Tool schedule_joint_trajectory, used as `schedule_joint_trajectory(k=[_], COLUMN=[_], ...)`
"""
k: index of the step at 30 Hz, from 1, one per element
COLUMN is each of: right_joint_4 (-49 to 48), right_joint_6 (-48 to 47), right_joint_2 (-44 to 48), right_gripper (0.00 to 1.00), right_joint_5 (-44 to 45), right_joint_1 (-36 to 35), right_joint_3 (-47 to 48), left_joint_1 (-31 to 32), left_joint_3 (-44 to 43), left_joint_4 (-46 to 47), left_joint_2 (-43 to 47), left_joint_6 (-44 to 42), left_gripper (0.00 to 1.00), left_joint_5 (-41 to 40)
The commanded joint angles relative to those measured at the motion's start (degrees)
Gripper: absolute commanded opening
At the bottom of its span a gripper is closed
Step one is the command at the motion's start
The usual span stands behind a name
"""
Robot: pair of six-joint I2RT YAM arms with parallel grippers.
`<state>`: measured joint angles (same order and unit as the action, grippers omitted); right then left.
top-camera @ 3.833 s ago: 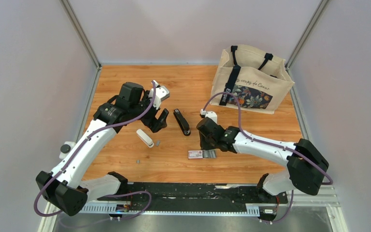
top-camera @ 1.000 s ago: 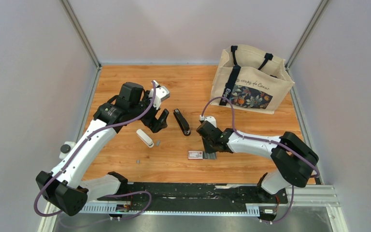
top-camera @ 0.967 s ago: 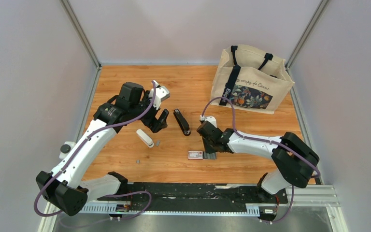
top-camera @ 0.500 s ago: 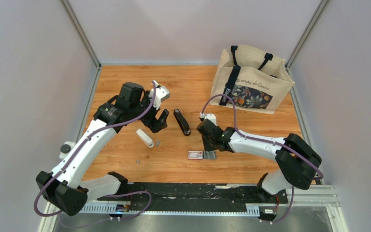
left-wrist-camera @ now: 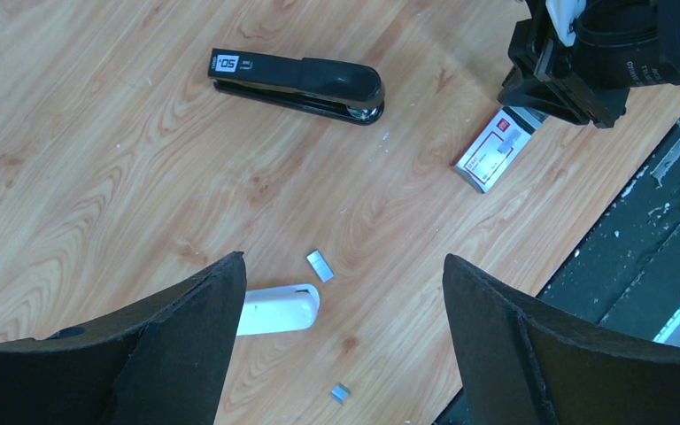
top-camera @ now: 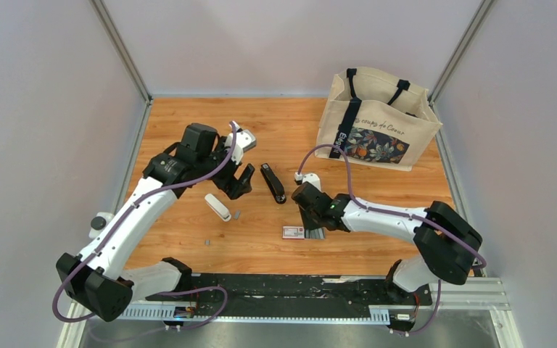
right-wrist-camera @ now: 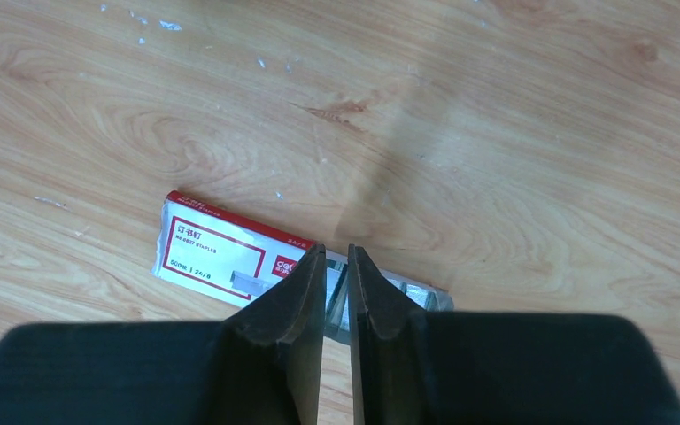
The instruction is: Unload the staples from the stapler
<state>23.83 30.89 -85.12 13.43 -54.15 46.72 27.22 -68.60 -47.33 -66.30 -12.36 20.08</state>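
The black stapler point(top-camera: 273, 183) lies shut on the wooden table; it also shows in the left wrist view point(left-wrist-camera: 299, 84). Two small silvery staple bits point(left-wrist-camera: 320, 266) point(left-wrist-camera: 340, 392) lie near a white plastic piece point(left-wrist-camera: 276, 310). My left gripper point(left-wrist-camera: 341, 263) is open and empty above them, left of the stapler point(top-camera: 238, 181). My right gripper point(right-wrist-camera: 336, 252) has its fingers nearly together with a thin gap, nothing seen between them. It hangs over the red-and-white staple box point(right-wrist-camera: 221, 252), whose tray of grey staple strips point(right-wrist-camera: 407, 297) sticks out.
A canvas tote bag point(top-camera: 377, 119) stands at the back right. The staple box point(top-camera: 294, 232) lies near the table's front edge, with the black rail point(top-camera: 283, 290) just in front. Grey walls enclose the table.
My right gripper has moved slightly lower over the staple box. The left arm has barely moved. Stapler, white piece and staple bits lie where they were.
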Motion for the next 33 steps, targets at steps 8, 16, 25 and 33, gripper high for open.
schedule_joint_trajectory(k=[8,16,25,33], right_joint_4=[1.9,-4.0,-14.9,-21.1], right_joint_6=[3.6,7.4,10.3,12.3], right_joint_2=[16.0,24.6,23.5,21.6], right_gripper=[0.28,0.24,0.21,0.20], right_joint_5=[2.3,-12.4,-25.1,-29.3], right_joint_1=[4.6,14.9,21.5,23.4], right_joint_3=[-5.4,-17.5,-23.8,-26.9], left_joint_1=[4.5,16.2,22.4,25.0], left_joint_3=[7.2,8.7,7.5,6.7], left_joint_4=[2.5,6.8,11.2,12.5], left_joint_2=[-4.6,-16.0,-23.9,-27.7], left_joint_6=[-10.0,-13.2,-14.4,-14.1], left_gripper=[0.89,0.85,0.80,0.79], left_joint_5=[-1.5,-6.2,-10.8,-12.3])
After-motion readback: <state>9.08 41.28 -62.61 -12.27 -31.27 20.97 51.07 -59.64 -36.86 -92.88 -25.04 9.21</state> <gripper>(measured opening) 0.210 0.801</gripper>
